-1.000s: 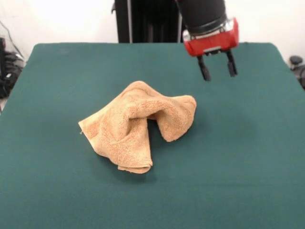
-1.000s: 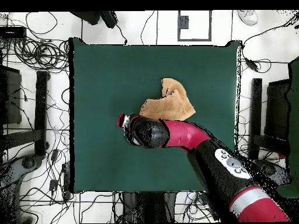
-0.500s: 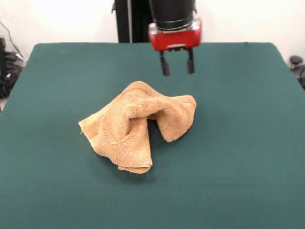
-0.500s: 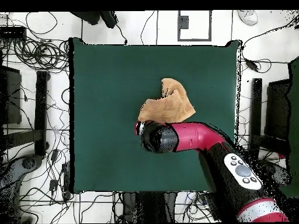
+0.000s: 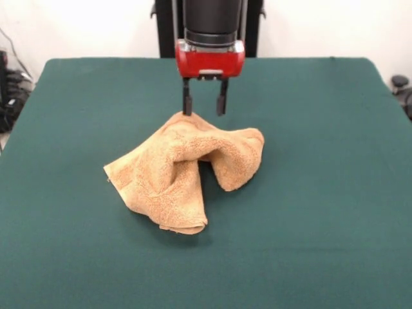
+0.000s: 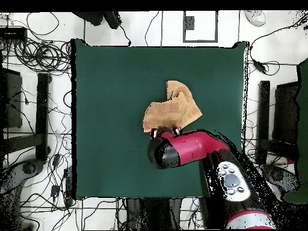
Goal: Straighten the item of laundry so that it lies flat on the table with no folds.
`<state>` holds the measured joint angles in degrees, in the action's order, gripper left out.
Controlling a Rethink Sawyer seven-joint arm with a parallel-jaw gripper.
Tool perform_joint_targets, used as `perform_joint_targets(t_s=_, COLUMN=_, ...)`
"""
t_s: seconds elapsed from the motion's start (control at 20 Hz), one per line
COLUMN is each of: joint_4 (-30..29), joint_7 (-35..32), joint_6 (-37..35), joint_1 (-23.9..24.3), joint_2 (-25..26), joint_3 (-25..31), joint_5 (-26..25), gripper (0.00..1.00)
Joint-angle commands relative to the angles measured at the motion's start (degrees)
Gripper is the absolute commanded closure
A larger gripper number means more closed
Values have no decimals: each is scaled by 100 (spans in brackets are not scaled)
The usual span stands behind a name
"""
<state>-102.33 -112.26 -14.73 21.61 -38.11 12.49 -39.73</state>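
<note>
Black fingers: the gripper (image 5: 204, 105) is hanging spread apart, grasping nothing, its tips sitting just above the far ridge of the hand towel (image 5: 183, 168).
Towel position: it is lying crumpled near the middle of the table (image 5: 335, 212), folded over itself with a hollow underneath.
Risk: a pinch on the ridge is likely catching both layers, dragging the bundle instead of opening it.
Hidden: the arm is covering the towel's robot-side edge overhead; no tag or stripes are showing.
</note>
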Motion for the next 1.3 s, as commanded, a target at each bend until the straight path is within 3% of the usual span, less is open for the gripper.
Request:
perform_joint_targets(t_s=0.05, joint_4=583, joint_7=-1048, joint_6=975, joint_1=-855, joint_2=168, joint_3=-840, joint_5=-254, gripper=0)
perform_joint_targets(t_s=0.45, joint_4=744, joint_7=-907, joint_6=1943, joint_1=-1025, joint_2=889, joint_3=-852, joint_5=169, gripper=0)
perform_joint_targets(t_s=0.6, joint_4=677, joint_7=-1130, joint_6=2068, joint_1=-1368, joint_2=929, joint_3=-1119, joint_5=550, gripper=0)
perform_joint_targets(t_s=0.8, joint_4=531, joint_7=-1104, joint_6=2229, joint_1=-1375, joint_2=1002, joint_3=-1009, joint_5=796, gripper=0)
perform_joint_targets(t_s=1.3, joint_4=638, joint_7=-595, joint_6=2512, joint_1=-1093, joint_2=1187, joint_3=-1016, joint_5=522, gripper=0)
